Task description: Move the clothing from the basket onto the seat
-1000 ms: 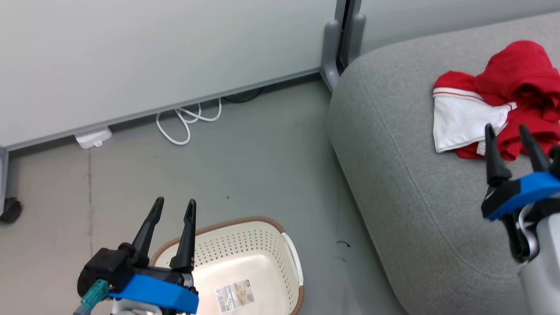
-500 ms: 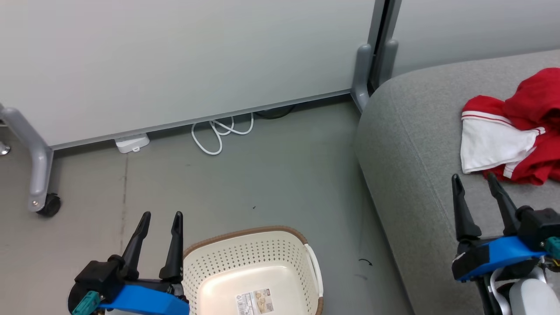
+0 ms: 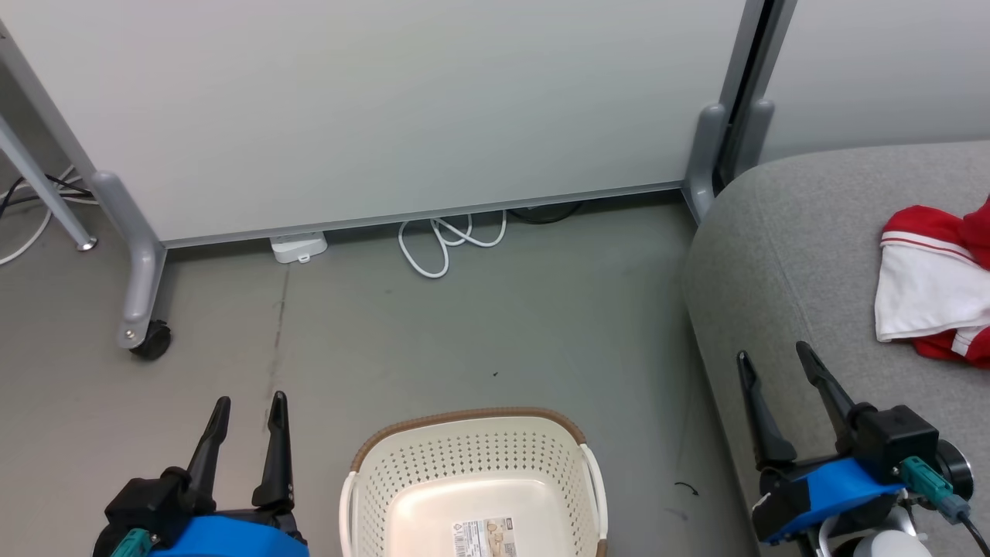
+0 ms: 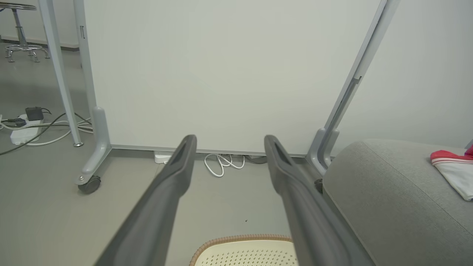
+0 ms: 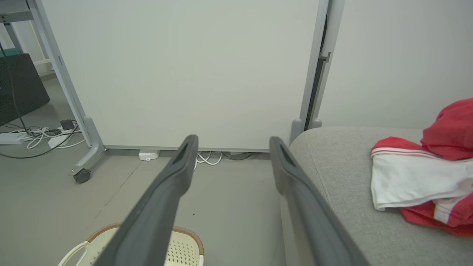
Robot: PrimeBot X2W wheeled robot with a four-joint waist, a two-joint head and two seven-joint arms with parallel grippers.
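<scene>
The red and white clothing [image 3: 936,294] lies in a heap on the grey seat [image 3: 797,255] at the right; the right wrist view shows the clothing [image 5: 417,177] on the seat [image 5: 343,177] too. On the floor at the bottom centre stands the cream basket [image 3: 472,472], holding nothing but its paper label [image 3: 483,538]. My left gripper [image 3: 246,402] is open left of the basket, with nothing between its fingers. My right gripper [image 3: 773,357] is open over the seat's front edge, apart from the clothing.
A white partition panel [image 3: 387,108] on grey legs with a castor [image 3: 151,340] stands behind the basket. White cable loops [image 3: 448,244] and a small white box [image 3: 298,247] lie at its foot. More cables and a power strip [image 4: 22,129] lie at the far left.
The head camera has swung left, so the seat and clothing slid toward the right edge. Both grippers sit lower in view and stay open; the clothing stays on the seat.
</scene>
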